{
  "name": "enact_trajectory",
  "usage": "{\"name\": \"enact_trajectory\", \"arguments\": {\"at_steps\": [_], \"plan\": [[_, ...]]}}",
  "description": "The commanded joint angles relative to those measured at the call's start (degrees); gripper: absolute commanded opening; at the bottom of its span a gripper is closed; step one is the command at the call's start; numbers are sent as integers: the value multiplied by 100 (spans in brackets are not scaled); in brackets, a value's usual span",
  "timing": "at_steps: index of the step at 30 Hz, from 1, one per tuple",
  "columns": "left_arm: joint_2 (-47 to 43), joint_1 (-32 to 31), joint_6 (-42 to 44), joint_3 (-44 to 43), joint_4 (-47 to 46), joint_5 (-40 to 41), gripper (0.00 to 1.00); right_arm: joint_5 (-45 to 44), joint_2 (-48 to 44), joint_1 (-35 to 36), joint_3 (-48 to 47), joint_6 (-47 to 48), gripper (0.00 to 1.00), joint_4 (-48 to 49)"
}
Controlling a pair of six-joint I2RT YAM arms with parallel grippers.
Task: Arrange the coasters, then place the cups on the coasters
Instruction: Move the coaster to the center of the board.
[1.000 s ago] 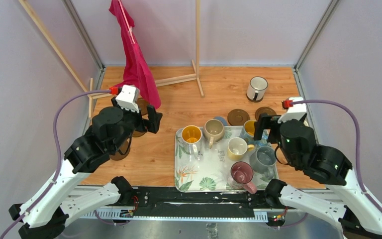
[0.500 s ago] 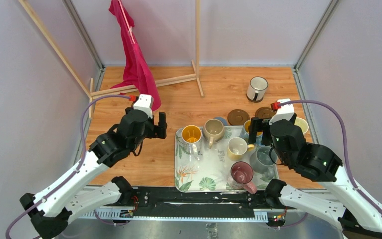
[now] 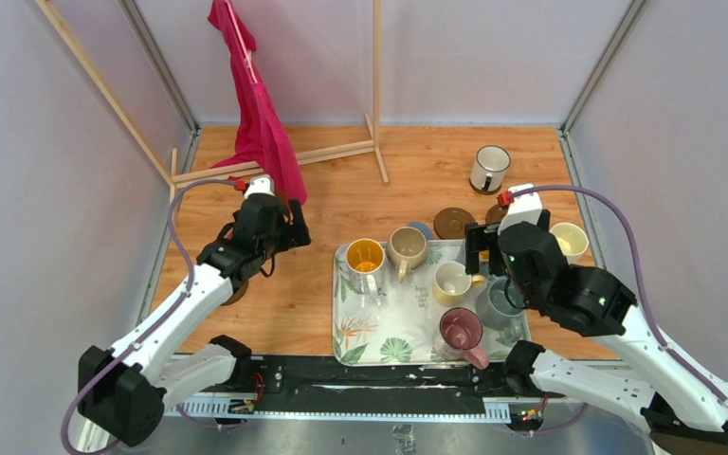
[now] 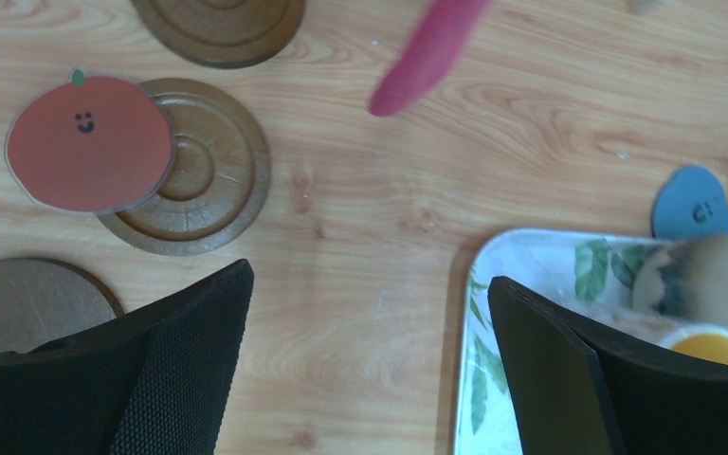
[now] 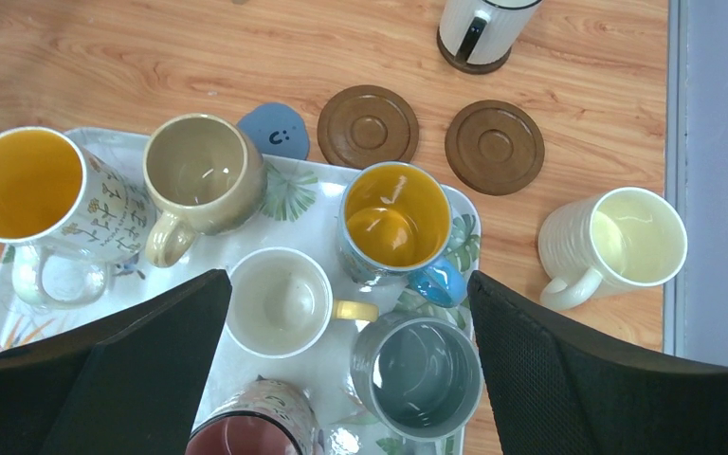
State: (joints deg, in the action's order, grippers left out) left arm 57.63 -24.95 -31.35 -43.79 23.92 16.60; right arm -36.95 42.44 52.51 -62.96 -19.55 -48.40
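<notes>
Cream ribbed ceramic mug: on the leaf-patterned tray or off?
Off. The cream ribbed mug stands upright on wood tabletop, beyond the tray rim.

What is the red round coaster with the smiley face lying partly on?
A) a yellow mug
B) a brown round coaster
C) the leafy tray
B: the red round smiley-face coaster overlaps the left edge of a brown round ridged coaster.

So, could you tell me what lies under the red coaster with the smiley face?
The red coaster lies over one edge of a dark brown coaster, its other side over the wooden table. Anything else beneath the red disc is hidden.
</notes>
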Motion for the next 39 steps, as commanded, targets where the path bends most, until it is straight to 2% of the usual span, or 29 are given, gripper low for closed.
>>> {"name": "enact_trajectory", "arguments": {"at_steps": [1, 5, 8, 23, 39], "plan": [[401, 686, -470, 212, -685, -616, 100, 110, 268, 75, -250, 308, 100, 52], [919, 1144, -695, 202, -1001, -974, 100, 169, 575, 67, -489, 474, 100, 65], [1271, 1235, -740, 134, -1126, -1041, 100, 254, 806, 54, -624, 564, 100, 80], [2875, 1435, -404, -329, -1361, -359, 100, 579, 1207, -186, -586, 645, 100, 331], [3625, 1868, -368, -1151, -1096, 125, 100, 645, 1473, -394, -699, 932, 100, 380]]}}
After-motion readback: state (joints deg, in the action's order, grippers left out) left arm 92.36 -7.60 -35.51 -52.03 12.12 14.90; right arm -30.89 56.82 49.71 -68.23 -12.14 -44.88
